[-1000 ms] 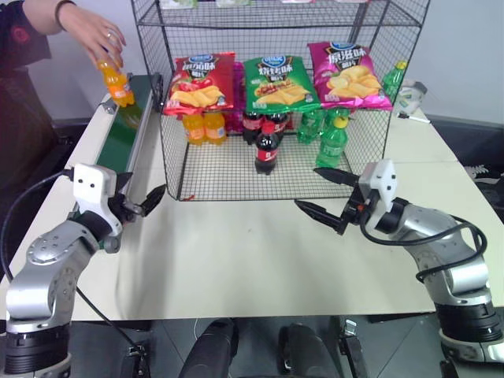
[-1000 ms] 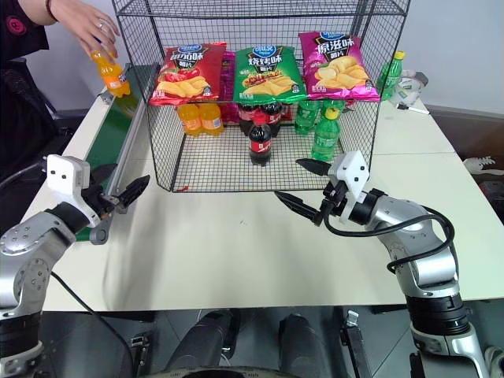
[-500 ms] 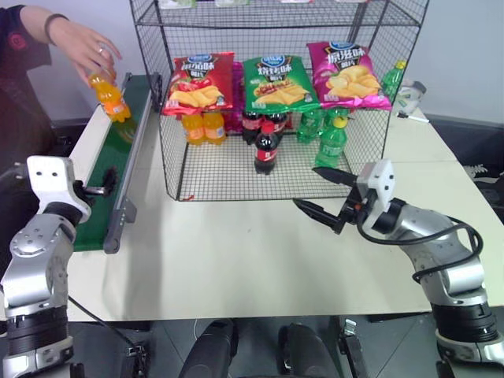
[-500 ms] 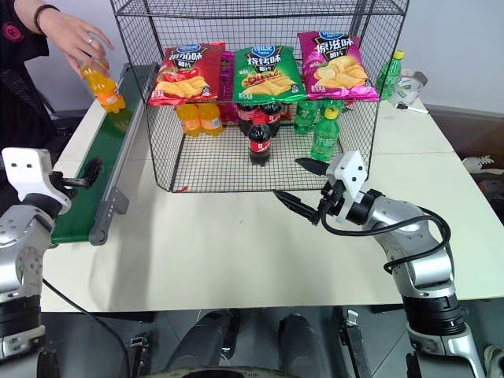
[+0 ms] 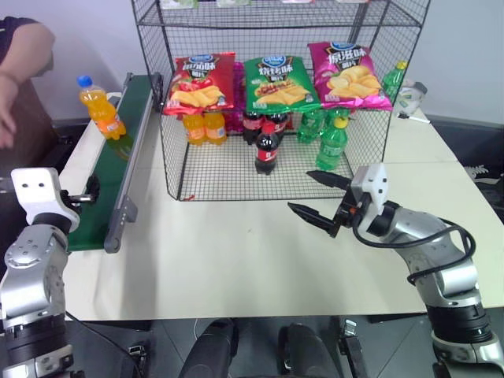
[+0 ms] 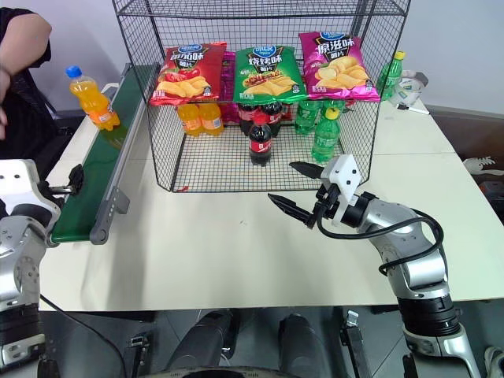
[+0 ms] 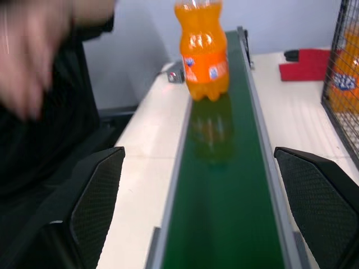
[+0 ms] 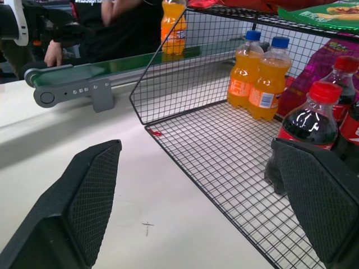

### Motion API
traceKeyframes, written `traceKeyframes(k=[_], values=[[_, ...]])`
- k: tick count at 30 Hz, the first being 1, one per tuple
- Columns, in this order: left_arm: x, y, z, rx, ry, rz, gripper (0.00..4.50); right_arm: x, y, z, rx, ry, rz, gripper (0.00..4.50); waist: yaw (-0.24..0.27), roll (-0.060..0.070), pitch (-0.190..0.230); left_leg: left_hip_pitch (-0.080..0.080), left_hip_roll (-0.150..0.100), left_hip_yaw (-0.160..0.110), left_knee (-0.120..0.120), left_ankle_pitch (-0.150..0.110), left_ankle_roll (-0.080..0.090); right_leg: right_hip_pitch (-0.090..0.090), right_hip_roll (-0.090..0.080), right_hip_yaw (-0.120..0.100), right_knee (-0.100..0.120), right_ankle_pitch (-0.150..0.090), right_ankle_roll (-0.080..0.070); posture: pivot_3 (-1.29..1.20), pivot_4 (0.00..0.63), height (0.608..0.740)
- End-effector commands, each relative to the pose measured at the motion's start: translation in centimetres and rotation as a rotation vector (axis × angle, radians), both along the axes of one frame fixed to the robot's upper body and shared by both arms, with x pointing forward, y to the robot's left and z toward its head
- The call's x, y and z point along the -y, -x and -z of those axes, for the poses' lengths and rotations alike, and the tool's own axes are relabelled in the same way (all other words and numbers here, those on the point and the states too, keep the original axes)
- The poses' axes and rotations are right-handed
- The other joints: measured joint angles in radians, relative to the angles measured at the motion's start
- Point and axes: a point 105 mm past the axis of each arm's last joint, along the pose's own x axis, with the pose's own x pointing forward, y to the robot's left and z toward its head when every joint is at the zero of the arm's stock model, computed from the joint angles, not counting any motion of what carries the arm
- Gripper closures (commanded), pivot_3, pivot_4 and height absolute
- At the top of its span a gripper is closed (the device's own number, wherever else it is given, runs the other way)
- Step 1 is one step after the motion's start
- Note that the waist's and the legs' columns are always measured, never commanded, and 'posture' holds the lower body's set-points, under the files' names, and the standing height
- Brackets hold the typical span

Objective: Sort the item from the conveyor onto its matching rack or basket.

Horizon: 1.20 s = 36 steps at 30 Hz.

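Observation:
The item, an orange soda bottle (image 5: 99, 109) with a blue cap, stands upright on the conveyor (image 5: 118, 167) toward its far end, with nothing holding it. My left gripper (image 7: 205, 210) is open over the belt's near end, pointing along the belt at the bottle (image 7: 205, 53), well short of it. The black wire rack (image 5: 228, 175) stands on the table right of the conveyor. My right gripper (image 5: 302, 191) hangs open and empty just in front of the rack's front edge.
A person's arm (image 5: 24, 47) is at the far left, behind the conveyor. The rack's lower tier holds orange bottles (image 5: 203, 126), cola bottles (image 5: 266, 146) and green bottles (image 5: 331, 142); chip bags (image 5: 276, 83) lie on the tier above.
The person has set the orange bottle on the belt, let go and drawn the hand back. My left gripper swung left from beside the conveyor to over its near end.

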Motion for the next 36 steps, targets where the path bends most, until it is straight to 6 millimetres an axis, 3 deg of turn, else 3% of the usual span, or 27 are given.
traceKeyframes(k=[1,30,36], values=[[-0.8,0.9,-1.6,0.086,-0.020,0.001,0.03,-0.4,0.4,-1.0,0.054,-0.015,-0.018,0.00,0.000,0.000,0.000,0.000,0.000,0.000,0.000,0.000,0.000,0.000,0.000,0.000,0.000,0.000,0.000,0.00,0.150,0.740],[-1.7,0.5,-1.0,0.121,-0.003,-0.034,0.03,-0.9,0.1,-1.3,0.074,-0.025,-0.029,0.00,0.000,0.000,0.000,0.000,0.000,0.000,0.000,0.000,0.000,0.000,0.000,0.000,0.000,0.000,0.000,0.00,0.150,0.740],[-1.9,0.7,-1.2,0.127,-0.006,-0.039,0.03,-2.0,1.7,-0.9,0.023,-0.031,-0.131,0.00,0.000,0.000,0.000,0.000,0.000,0.000,0.000,0.000,0.000,0.000,0.000,0.000,0.000,0.000,0.000,0.00,0.150,0.740]])
